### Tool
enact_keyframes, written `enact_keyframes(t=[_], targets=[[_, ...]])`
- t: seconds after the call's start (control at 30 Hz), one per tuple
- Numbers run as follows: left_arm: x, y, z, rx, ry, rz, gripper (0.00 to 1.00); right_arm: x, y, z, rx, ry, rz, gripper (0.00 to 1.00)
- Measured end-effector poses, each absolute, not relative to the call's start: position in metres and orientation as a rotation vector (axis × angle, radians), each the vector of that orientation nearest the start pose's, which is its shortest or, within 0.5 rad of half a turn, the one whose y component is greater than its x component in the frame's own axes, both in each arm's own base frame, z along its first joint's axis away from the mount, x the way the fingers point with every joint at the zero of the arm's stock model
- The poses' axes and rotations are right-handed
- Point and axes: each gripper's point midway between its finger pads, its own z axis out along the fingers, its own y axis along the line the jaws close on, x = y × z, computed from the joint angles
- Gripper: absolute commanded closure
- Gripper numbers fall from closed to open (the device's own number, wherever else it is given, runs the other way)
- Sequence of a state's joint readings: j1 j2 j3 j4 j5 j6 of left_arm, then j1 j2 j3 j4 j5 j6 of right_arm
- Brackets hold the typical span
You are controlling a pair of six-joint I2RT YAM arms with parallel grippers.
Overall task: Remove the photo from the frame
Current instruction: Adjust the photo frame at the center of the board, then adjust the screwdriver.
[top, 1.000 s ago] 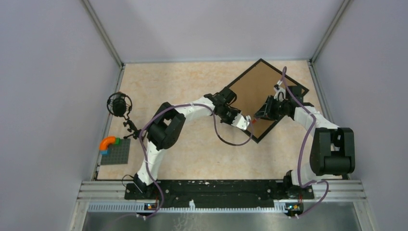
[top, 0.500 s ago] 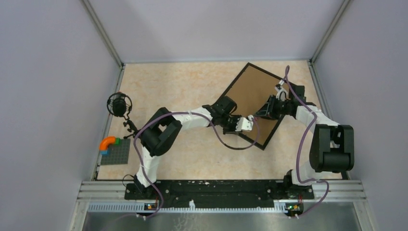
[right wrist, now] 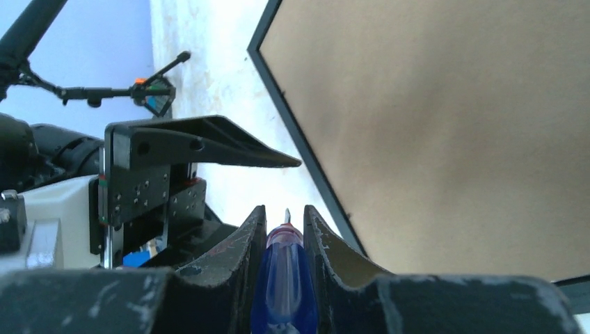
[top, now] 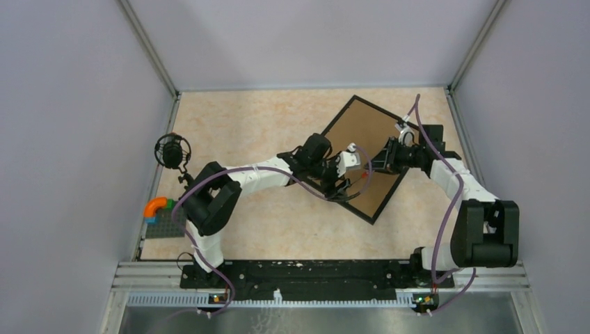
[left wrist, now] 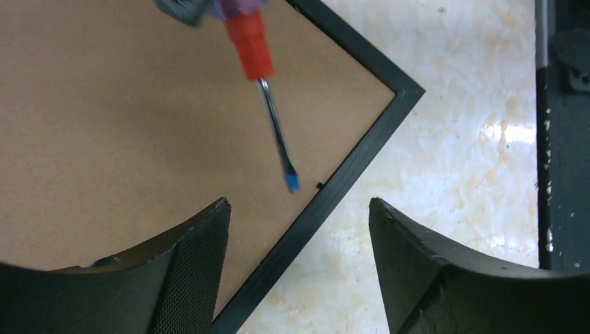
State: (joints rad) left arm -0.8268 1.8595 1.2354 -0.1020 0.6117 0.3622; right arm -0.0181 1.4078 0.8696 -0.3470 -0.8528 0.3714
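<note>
**Operator:** Brown fibreboard faces up. Where is the frame (top: 362,129), and what is around it?

**Technician:** It lies flat on the beige marbled table (top: 264,125), toward the far right and turned like a diamond. A thin black rim borders the plain board back (left wrist: 104,139). The photo is hidden beneath. Well apart at the left edge stand a black round-headed stand (top: 172,149) and a grey studded baseplate (top: 170,224) carrying an orange curved brick (top: 157,205).

**Operator:** Gripper states?

**Technician:** The left gripper (left wrist: 299,209) is spread wide and holds nothing. It hangs over the rim near a corner. The right gripper (right wrist: 285,216) is clamped narrowly on a screwdriver (left wrist: 252,52) with a clear blue handle and a red collar. The slim blade slants over the board, its tip near the rim.
</note>
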Motion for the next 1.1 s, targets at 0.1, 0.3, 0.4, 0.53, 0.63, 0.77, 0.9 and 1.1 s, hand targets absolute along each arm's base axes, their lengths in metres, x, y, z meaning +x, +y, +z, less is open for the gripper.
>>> enact_keyframes(t=[0.1, 0.3, 0.4, 0.53, 0.63, 0.77, 0.9, 1.1], targets=[[0.257, -0.416, 0.101, 1.503, 1.714, -0.961, 0.33, 0.293, 0.145, 0.143, 0.060, 2.377, 1.233, 0.98], [0.263, -0.436, 0.107, 1.436, 1.735, -0.999, 0.70, 0.276, 0.160, 0.141, 0.016, 2.402, 1.284, 0.85], [0.253, -0.442, 0.104, 1.447, 1.744, -1.043, 0.91, 0.275, 0.159, 0.139, -0.011, 2.403, 1.269, 0.71], [0.247, -0.442, 0.103, 1.482, 1.723, -1.057, 1.00, 0.265, 0.159, 0.141, -0.069, 2.445, 1.287, 0.60], [0.248, -0.443, 0.104, 1.503, 1.689, -1.051, 1.00, 0.264, 0.161, 0.147, -0.133, 2.457, 1.314, 0.57], [0.246, -0.442, 0.103, 1.537, 1.657, -1.047, 1.00, 0.259, 0.162, 0.148, -0.203, 2.482, 1.354, 0.56], [0.243, -0.440, 0.099, 1.563, 1.655, -1.045, 1.00, 0.252, 0.162, 0.145, -0.247, 2.501, 1.379, 0.75], [0.237, -0.438, 0.097, 1.578, 1.671, -1.066, 0.74, 0.248, 0.156, 0.134, -0.288, 2.541, 1.302, 1.00]])
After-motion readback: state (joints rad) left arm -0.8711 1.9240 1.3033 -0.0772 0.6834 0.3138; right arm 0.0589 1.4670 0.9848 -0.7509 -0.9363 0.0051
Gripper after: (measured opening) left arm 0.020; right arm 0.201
